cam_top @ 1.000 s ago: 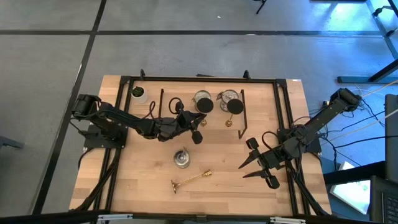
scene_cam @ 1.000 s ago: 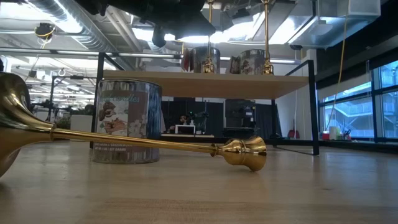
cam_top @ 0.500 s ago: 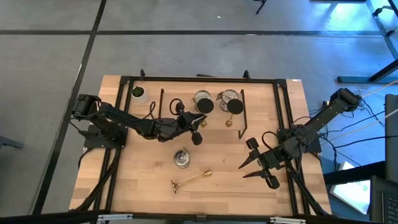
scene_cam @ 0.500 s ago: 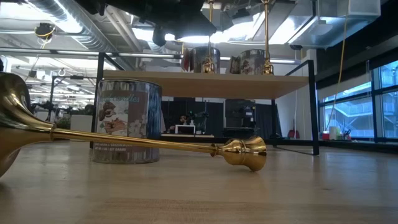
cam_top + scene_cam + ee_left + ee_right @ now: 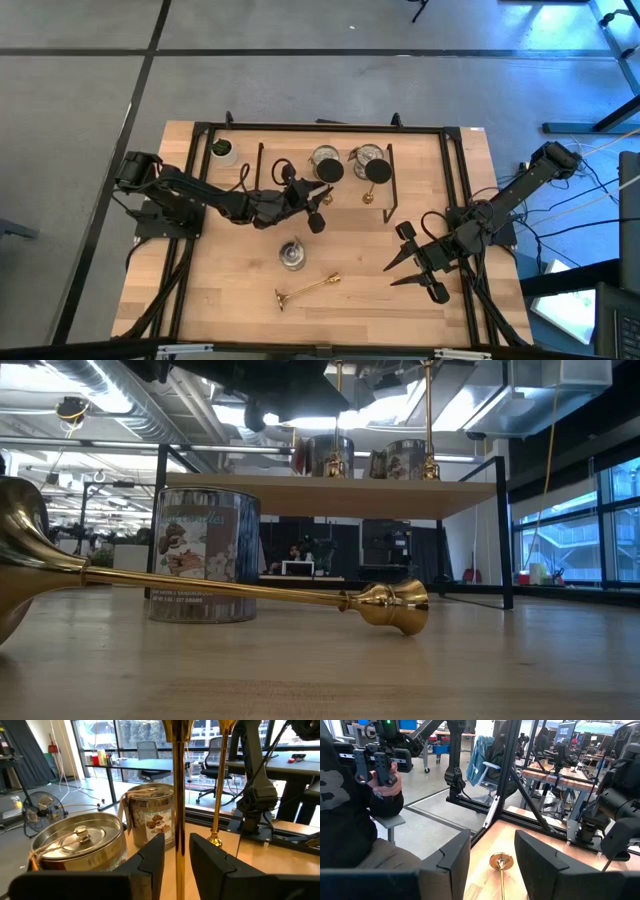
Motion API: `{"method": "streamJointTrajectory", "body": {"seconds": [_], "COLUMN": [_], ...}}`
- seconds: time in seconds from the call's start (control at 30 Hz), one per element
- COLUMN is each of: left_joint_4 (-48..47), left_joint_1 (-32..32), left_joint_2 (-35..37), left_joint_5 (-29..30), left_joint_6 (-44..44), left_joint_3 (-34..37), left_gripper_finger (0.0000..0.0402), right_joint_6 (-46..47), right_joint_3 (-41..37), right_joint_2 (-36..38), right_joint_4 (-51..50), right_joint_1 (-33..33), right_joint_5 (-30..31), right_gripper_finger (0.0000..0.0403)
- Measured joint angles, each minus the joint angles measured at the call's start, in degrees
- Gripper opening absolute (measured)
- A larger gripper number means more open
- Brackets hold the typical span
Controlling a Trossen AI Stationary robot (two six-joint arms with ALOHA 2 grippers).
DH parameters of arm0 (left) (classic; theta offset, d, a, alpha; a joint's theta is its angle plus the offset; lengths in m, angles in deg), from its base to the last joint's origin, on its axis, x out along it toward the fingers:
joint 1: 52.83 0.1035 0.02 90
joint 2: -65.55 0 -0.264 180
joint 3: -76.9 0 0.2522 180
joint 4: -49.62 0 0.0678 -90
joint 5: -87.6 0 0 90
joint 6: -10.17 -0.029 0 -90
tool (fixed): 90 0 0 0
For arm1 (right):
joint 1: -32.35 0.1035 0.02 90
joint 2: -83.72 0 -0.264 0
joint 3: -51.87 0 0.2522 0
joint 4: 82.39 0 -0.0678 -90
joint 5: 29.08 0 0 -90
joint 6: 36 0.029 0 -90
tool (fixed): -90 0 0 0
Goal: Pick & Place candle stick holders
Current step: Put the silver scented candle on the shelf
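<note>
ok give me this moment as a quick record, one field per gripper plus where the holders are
left gripper: at the rack, open slightly around an upright gold stick
right gripper: open, empty, over the table's right side
on rack: two silvery cups, second gold stick
on table: third cup, lying gold stick

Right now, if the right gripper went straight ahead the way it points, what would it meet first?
Unclear whether it would meet anything on the table: in the right wrist view the brass candlestick lies between the open fingers of the right gripper, disc end farthest from them. But depth is unclear, so the gripper might pass above it.
</note>
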Motion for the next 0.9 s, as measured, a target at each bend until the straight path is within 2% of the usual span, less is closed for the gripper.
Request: {"method": "streamJointTrajectory", "body": {"seconds": [0.47, 0.67, 0.9], "left_joint_4": [0.09, -0.37, -5.32], "left_joint_1": [-0.82, -1.64, -3.99], "left_joint_2": [0.35, 1.37, 4.71], "left_joint_5": [2.54, 3.96, 8.99], "left_joint_6": [-1.22, -1.40, -1.41], "left_joint_3": [-0.02, -0.08, -0.05], "left_gripper_finger": [0.0132, 0.0137, 0.0137], "right_joint_6": [0.02, 0.04, 0.33], "right_joint_3": [0.00, 0.00, 0.00], "right_joint_2": [-0.01, -0.01, -0.01], "right_joint_4": [-0.17, -0.35, -1.16], "right_joint_1": [0.00, 0.01, 0.01], "right_joint_5": [0.00, 0.00, 1.12], "right_gripper_finger": [0.0156, 0.0156, 0.0156]}}
